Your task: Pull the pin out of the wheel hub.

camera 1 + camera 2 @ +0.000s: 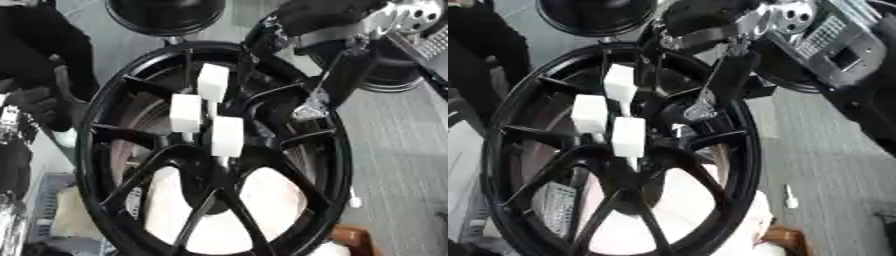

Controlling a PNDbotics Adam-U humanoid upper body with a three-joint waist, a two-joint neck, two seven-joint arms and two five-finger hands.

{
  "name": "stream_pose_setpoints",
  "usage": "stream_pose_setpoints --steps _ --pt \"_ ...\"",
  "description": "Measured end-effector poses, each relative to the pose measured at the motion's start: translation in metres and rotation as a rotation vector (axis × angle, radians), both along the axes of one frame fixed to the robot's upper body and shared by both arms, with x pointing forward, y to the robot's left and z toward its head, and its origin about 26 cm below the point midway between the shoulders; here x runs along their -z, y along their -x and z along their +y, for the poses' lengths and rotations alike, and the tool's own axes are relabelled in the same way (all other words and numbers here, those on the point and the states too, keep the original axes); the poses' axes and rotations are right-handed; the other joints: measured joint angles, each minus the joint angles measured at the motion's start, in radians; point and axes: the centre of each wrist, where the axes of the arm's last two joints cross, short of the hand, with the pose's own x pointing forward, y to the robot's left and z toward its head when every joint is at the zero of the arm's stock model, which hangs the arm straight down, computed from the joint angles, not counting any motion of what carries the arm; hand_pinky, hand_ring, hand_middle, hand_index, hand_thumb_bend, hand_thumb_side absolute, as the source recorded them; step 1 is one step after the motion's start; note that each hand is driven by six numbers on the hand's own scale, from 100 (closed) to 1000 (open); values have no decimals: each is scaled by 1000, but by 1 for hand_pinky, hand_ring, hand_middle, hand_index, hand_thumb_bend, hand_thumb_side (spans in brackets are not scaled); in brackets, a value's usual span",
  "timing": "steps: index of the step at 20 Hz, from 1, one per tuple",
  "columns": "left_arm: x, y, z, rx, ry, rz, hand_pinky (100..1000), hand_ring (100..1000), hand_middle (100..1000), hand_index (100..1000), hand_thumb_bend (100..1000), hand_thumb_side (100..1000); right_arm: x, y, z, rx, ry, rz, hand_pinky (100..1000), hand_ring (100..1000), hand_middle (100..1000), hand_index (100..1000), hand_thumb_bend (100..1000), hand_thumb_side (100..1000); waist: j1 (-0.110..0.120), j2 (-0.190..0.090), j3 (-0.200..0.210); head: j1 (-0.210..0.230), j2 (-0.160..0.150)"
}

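No legible text, labels, brands or numbers on anything in view.

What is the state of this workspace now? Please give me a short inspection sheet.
Surface: grey floor around the wheel.
Job's things: black spoked wheel; three white pins stand at its hub, none pulled out.
Clutter: small white piece on the floor.
Hands: right hand reaches down into the hub beside the pins; whether it holds anything cannot be told. Left hand at the left edge, beside the wheel's rim.
Cables: nothing seen.
Surroundings: a second black wheel behind.
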Motion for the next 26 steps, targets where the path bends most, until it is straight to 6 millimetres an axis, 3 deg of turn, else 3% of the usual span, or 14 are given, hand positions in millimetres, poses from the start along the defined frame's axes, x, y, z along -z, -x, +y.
stream_pose_setpoints --steps 10,21,26 --pt "0 0 0 5 -2 1 894 836 801 797 100 855 2 -2 5 2 16 15 886 806 725 805 360 583 -4 3 0 1 8" --pt "1 -1 0 7 -2 7 895 838 801 797 100 855 -2 2 9 5 35 41 889 807 726 804 366 563 -6 -3 -1 13 13" --pt "1 -1 -2 15 0 8 894 838 802 797 100 857 -7 3 10 -7 26 -6 897 824 742 807 420 493 -6 -3 1 13 12"
